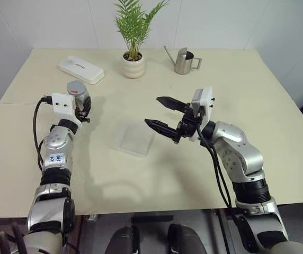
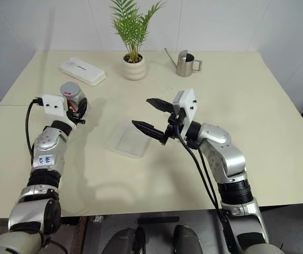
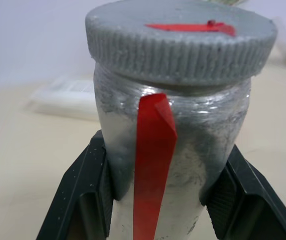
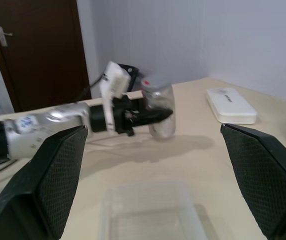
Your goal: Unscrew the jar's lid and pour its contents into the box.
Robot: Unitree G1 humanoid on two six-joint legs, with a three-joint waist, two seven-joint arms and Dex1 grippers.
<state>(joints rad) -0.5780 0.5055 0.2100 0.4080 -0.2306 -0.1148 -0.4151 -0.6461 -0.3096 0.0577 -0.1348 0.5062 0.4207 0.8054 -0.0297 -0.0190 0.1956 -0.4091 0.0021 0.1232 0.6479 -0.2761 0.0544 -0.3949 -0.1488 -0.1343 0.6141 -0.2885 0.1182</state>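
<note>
Jar [image 3: 168, 150] clamped in left claw [image 1: 81, 107], lid [image 3: 180, 40] on.
Right claw [image 1: 165, 115] spread above empty box [image 1: 134, 138]; unscrewing, pouring ahead.

There was one jar [image 1: 79, 93] at the left of the head view, and one lid [image 3: 181, 39] sat on it. One clear box [image 1: 134, 138] lay at the centre. Along the top stood one white oblong case [image 1: 81, 69], one potted plant [image 1: 134, 37] and one steel watering jug [image 1: 184, 61]. Two grippers were counted: one left gripper [image 1: 81, 108], one right gripper [image 1: 158, 111]. All rested over one table [image 1: 257, 100].
</note>
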